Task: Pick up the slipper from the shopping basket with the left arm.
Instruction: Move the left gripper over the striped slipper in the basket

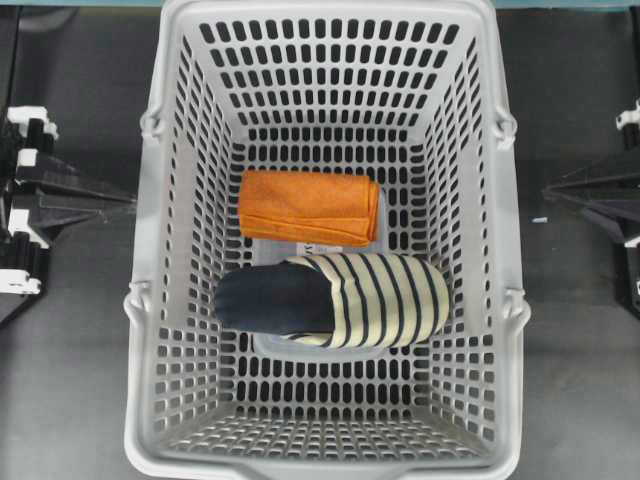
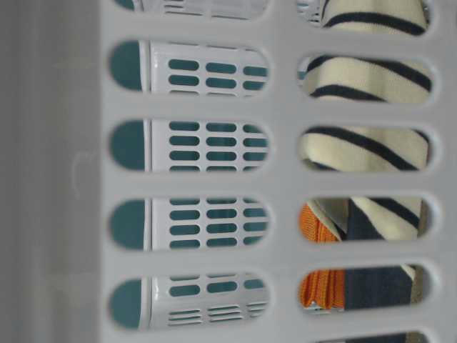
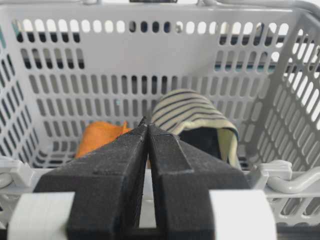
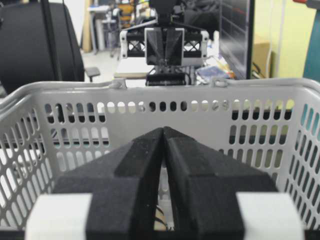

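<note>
The slipper [image 1: 335, 300] is lying in the basket [image 1: 148, 250], away from my closed left gripper [image 3: 146, 127]; I'm seeing one slipper, one orange cloth [image 1: 308, 207].

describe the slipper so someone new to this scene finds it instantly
Look inside the big grey shopping basket in the middle of the table. Two soft things lie on its floor: the slipper has cream fabric with thin navy stripes and a plain navy end, nearer the camera than the folded orange cloth.
</note>
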